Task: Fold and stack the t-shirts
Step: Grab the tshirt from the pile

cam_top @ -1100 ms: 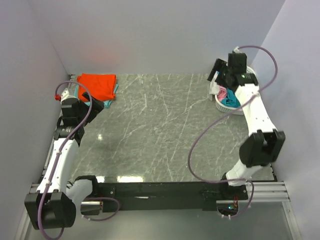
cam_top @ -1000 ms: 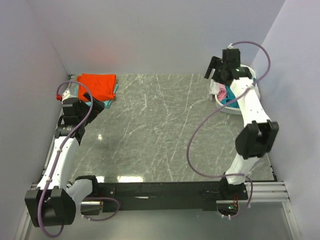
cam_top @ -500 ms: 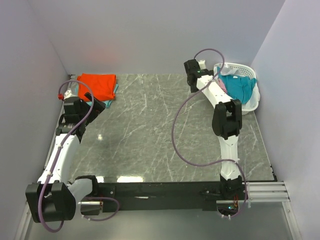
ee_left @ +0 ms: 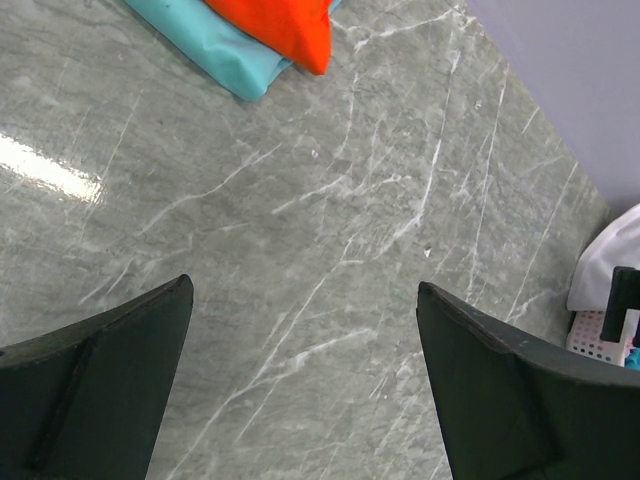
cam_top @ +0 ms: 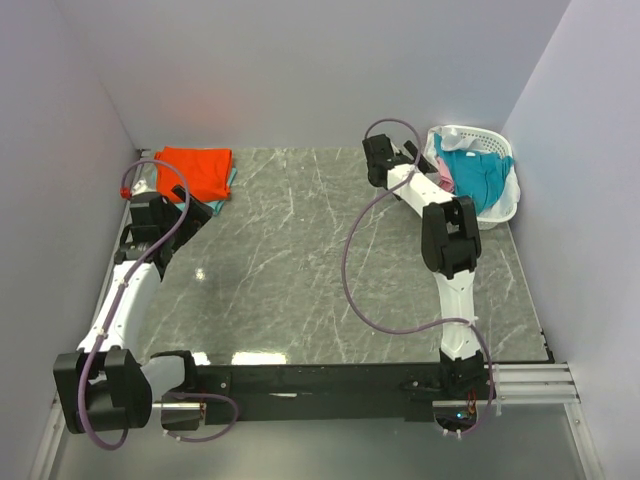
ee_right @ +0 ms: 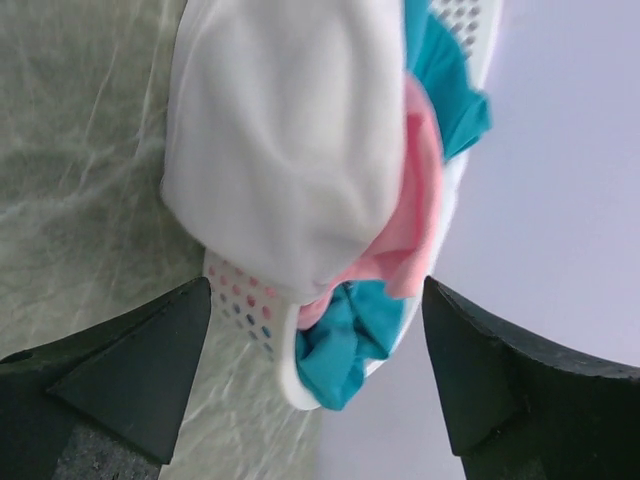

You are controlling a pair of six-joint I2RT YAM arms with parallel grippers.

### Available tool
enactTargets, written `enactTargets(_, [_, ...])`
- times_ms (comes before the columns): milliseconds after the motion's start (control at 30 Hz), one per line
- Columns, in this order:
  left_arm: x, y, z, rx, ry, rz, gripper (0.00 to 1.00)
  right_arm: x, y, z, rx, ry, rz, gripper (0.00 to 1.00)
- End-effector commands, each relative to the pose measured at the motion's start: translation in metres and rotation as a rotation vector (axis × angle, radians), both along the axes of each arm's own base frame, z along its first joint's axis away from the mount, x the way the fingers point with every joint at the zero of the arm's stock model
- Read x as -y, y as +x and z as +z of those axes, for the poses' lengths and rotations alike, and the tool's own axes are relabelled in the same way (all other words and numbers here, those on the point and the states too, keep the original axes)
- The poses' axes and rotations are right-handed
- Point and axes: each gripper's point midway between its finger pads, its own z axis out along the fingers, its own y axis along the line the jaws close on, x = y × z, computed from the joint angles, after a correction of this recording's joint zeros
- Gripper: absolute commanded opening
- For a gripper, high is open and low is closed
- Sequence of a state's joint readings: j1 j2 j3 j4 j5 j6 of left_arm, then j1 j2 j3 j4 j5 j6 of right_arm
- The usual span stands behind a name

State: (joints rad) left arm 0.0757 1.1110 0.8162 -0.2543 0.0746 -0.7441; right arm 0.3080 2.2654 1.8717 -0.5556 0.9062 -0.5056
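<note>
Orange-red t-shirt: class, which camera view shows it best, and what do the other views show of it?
The top external view: the whole folded orange-red t-shirt lies in the far left corner. The left wrist view catches only one corner, lying over a pale aqua t-shirt; the right wrist view misses it.

We catch only a sliver of the pale aqua shirt (cam_top: 233, 178) under the orange-red shirt (cam_top: 195, 170) at the table's (cam_top: 300, 260) far-left corner. From the right wrist, the blurred white shirt (ee_right: 290, 150) covers much of the pink shirt (ee_right: 415, 210) and basket (ee_right: 245, 310).
</note>
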Motion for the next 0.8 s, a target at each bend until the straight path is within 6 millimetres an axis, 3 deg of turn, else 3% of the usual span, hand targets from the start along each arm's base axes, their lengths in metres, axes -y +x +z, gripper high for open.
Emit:
enactTargets(0, [-0.001, 0.008, 0.010, 0.038, 0.013, -0.019, 0.99, -0.010, 0.018, 0.026, 0.051, -0.112, 0.068, 0.92])
enactTargets(100, [-0.005, 0.008, 0.005, 0.021, 0.017, -0.009, 0.99, -0.007, 0.023, 0.021, 0.023, -0.184, 0.074, 0.93])
enactTargets(367, [-0.011, 0.007, 0.003, 0.018, 0.010, 0.001, 0.99, -0.010, 0.028, -0.001, -0.059, -0.176, 0.117, 0.94])
enactTargets(567, [-0.015, 0.006, -0.003, 0.000, 0.007, 0.010, 1.00, 0.001, 0.035, -0.019, -0.115, -0.224, 0.119, 0.92])
enactTargets(767, [-0.016, 0.007, -0.008, -0.008, -0.002, 0.008, 0.99, 0.015, 0.037, -0.023, -0.130, -0.254, 0.101, 0.88])
